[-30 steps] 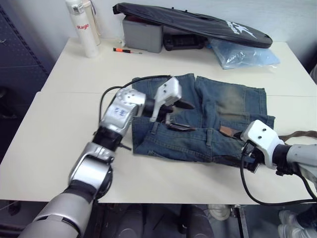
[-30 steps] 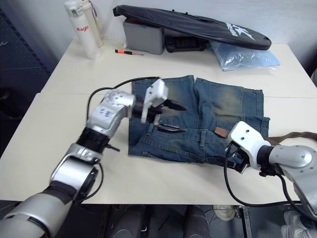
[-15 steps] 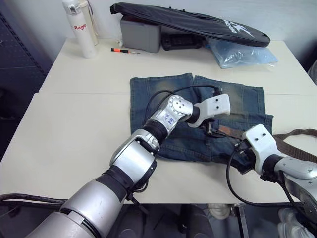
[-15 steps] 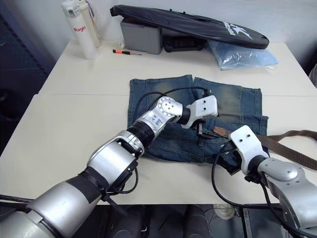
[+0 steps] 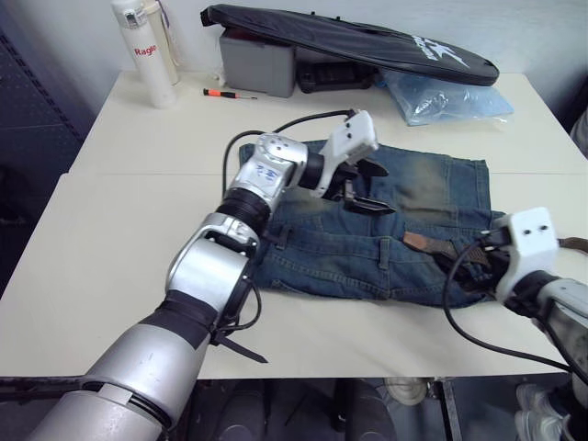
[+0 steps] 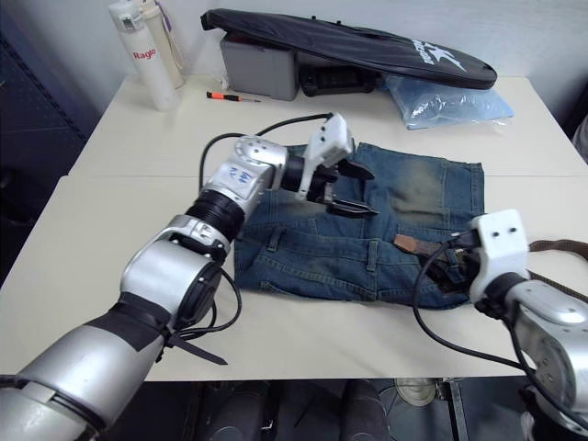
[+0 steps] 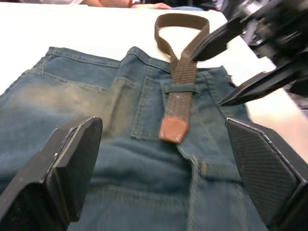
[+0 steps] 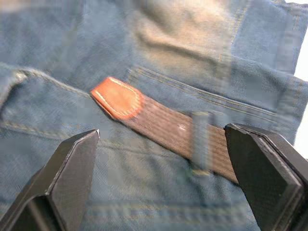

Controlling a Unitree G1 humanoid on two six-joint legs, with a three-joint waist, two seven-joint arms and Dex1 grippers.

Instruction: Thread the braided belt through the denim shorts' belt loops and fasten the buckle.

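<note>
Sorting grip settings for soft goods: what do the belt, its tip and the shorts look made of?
The belt looks like brown woven fabric or cord; its crossing braid texture shows. Its tip seems smooth tan leather or imitation, with stitching around the rounded edge. The shorts are blue denim, matte, faded pale in patches, with stitched seams.

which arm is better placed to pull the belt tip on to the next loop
Right, probably. The braided belt has passed one belt loop, and its leather tip lies on the denim shorts pointing toward the left gripper, which hovers open above them. The right gripper, also open, sits lower, over the belt near its tip.
</note>
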